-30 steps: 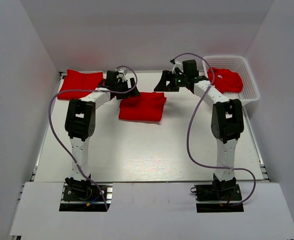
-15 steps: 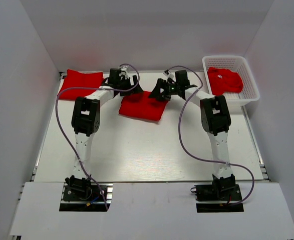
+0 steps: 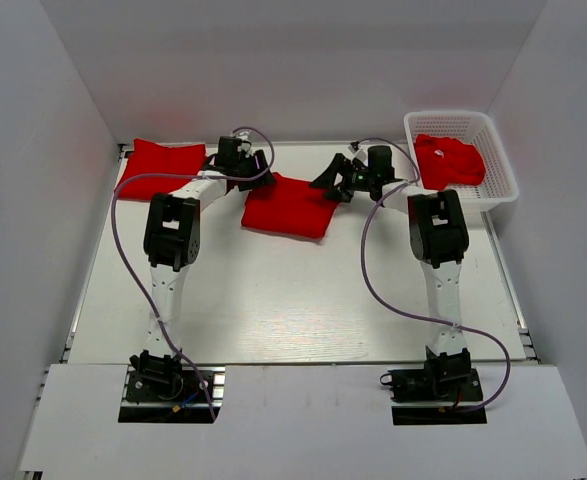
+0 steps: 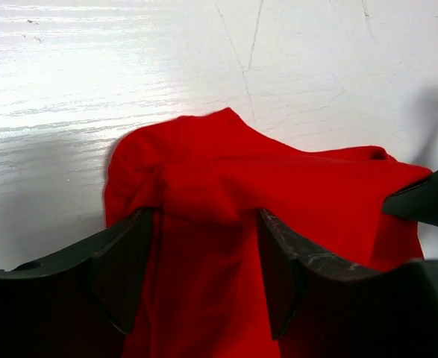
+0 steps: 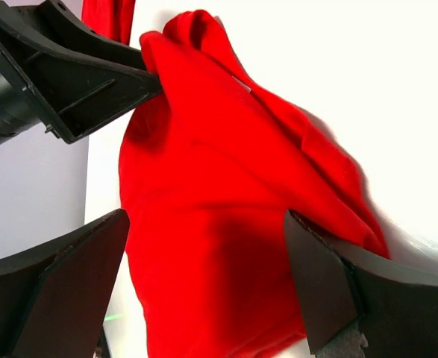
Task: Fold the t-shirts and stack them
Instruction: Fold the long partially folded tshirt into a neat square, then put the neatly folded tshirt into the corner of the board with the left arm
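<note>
One folded red t-shirt (image 3: 288, 207) lies at the back middle of the table. My left gripper (image 3: 256, 168) is down at its back left corner. In the left wrist view the cloth (image 4: 278, 179) bunches into a ridge between the fingers (image 4: 129, 261) of that gripper (image 4: 205, 216), whose jaws stand apart. My right gripper (image 3: 333, 182) sits at the shirt's back right corner. In the right wrist view it (image 5: 204, 276) is wide open astride the cloth (image 5: 204, 186). A second folded t-shirt (image 3: 161, 168) lies at the back left. A third, crumpled t-shirt (image 3: 451, 160) is in the basket.
The white mesh basket (image 3: 501, 165) stands at the back right corner. White walls close in the table on the left, right and back. The two grippers are close together over the same shirt; the left one (image 5: 62, 74) shows in the right wrist view.
The right arm came down to the middle shirt's right corner. The left gripper dropped onto the left corner. The shirt has shifted slightly toward the back.
</note>
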Controlling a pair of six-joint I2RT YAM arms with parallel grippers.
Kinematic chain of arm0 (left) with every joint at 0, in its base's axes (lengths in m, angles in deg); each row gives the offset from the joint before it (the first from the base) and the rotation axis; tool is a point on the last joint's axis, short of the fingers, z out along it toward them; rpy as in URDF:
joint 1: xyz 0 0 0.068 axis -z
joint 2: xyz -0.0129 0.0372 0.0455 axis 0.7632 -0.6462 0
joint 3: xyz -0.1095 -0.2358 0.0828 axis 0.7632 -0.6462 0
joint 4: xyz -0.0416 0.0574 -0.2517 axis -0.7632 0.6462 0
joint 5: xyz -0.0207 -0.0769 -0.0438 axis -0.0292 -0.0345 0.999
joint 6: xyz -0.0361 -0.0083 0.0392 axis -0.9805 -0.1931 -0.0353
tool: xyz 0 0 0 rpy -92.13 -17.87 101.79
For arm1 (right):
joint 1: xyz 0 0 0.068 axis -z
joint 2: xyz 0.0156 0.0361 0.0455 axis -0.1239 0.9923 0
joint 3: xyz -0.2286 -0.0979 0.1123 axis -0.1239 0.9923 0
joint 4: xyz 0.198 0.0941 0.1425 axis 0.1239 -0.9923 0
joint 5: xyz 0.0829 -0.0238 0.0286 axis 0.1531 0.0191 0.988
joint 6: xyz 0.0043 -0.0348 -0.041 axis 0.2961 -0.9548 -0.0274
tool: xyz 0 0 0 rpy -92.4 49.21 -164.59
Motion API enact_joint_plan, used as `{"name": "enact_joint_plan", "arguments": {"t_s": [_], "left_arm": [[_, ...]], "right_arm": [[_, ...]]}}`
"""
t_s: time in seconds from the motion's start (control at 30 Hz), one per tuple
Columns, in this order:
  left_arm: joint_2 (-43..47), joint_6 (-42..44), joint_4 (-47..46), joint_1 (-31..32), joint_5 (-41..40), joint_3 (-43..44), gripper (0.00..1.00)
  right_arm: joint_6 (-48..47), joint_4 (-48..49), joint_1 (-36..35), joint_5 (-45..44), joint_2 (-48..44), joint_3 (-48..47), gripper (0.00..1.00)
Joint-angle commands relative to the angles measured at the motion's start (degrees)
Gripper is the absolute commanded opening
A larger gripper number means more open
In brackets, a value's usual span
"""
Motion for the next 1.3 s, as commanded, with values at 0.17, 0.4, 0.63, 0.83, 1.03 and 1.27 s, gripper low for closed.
{"name": "enact_joint_plan", "arguments": {"t_s": [0.17, 0.4, 0.63, 0.83, 1.03, 1.27], "left_arm": [[8.64, 1.97, 5.30, -0.80, -5.23, -1.80, 1.00], [15.69, 5.58, 7.05, 0.87, -9.20, -8.11, 1.00], [15.88, 12.08, 8.18, 0.87, -5.34, -10.86, 1.00], [7.89, 15.60, 13.91, 2.02, -7.86, -5.66, 1.00], [3.31, 17.97, 17.42, 3.95, -14.54, -2.15, 0.86], [2.07, 21.93, 19.18, 6.85, -14.82, -5.05, 0.34]], "right_arm": [[-16.02, -12.24, 0.33, 3.31, -8.16, -4.75, 0.90], [-23.59, -11.97, -0.19, 1.39, -22.15, 7.97, 0.90], [-25.70, -12.94, 0.07, -0.20, -28.75, 15.99, 0.90], [-26.76, -14.43, 0.16, -1.61, -28.93, 16.88, 0.90], [-28.34, -14.70, 0.16, -1.78, -28.92, 16.97, 0.90], [-28.87, -16.20, 0.33, -7.05, -29.80, 18.99, 0.90]]}}
